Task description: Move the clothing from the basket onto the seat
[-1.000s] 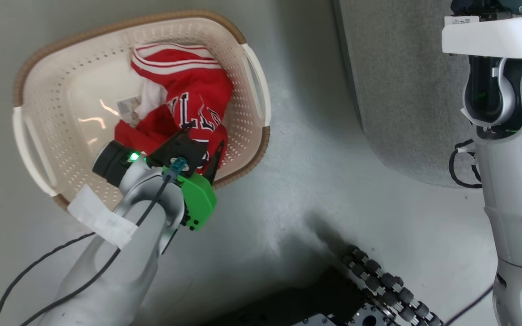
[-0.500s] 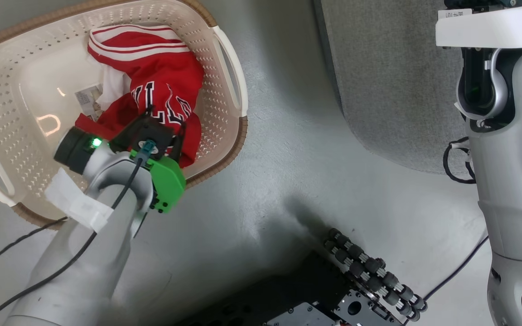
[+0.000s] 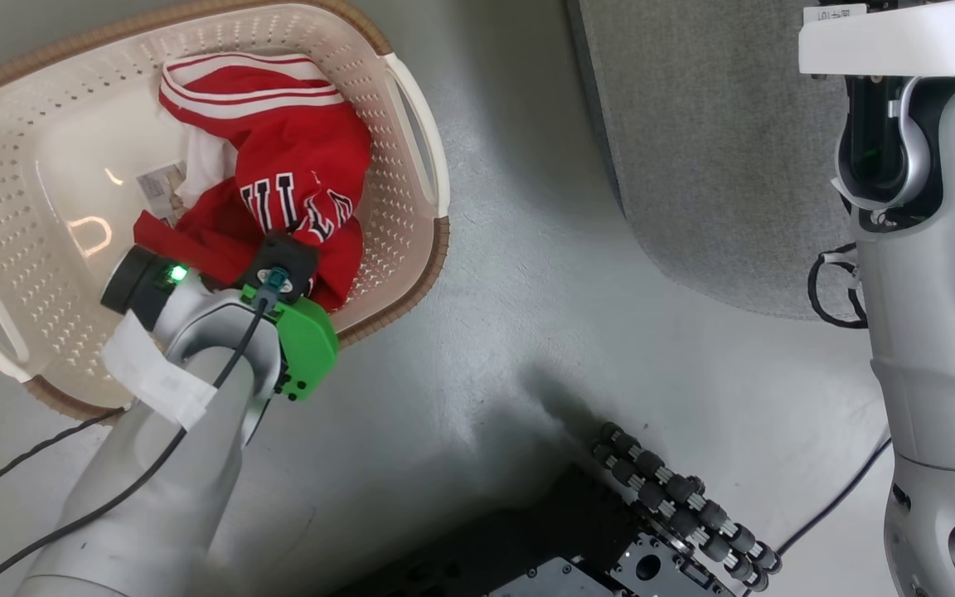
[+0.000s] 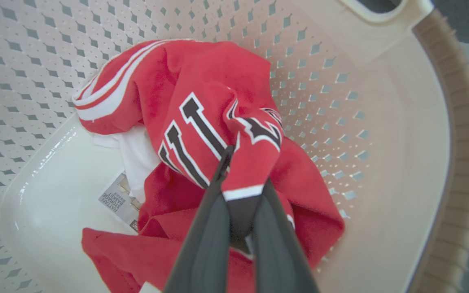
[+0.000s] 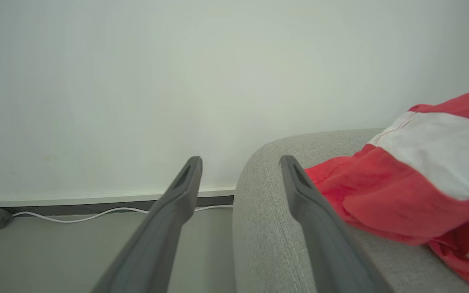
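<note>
Left gripper (image 4: 244, 173), clamped on a fold of the red jersey (image 4: 202, 81), sits inside the basket (image 4: 385, 122), where the clothing (image 3: 278, 157) lies bunched against one wall. So thin a pinch could slip during lifting, dropping cloth outside the basket.

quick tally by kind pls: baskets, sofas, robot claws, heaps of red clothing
basket: 1
sofa: 1
red clothing heaps: 2, jersey in the basket, striped garment on the sofa
claws: 2, left claw shut on the jersey, right claw open
total: 6
</note>
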You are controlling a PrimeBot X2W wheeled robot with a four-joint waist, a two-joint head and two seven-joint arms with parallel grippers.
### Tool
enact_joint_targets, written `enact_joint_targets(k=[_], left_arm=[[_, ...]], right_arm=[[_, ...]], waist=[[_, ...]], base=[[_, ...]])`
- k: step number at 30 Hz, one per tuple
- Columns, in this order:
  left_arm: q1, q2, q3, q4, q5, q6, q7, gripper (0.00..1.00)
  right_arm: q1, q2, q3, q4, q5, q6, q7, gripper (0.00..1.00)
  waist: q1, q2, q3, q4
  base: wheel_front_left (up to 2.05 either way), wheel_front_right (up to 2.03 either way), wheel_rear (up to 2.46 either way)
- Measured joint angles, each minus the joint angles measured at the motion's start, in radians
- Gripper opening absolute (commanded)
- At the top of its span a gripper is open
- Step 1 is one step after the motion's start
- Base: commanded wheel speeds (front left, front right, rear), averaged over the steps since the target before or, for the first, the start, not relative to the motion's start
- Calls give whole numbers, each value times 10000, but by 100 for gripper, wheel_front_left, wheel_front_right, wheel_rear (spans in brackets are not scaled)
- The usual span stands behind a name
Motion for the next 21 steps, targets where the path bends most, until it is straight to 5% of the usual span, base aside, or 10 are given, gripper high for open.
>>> enact_joint_targets(k=[21], left_arm=[[-11, -627, 222, -357, -959, -441, -1221, 0]], right_arm=[[1371, 59, -161, 1108, -639, 384, -2, 100]], waist=[[0, 0, -1977, 640]], base=[[0, 0, 0]])
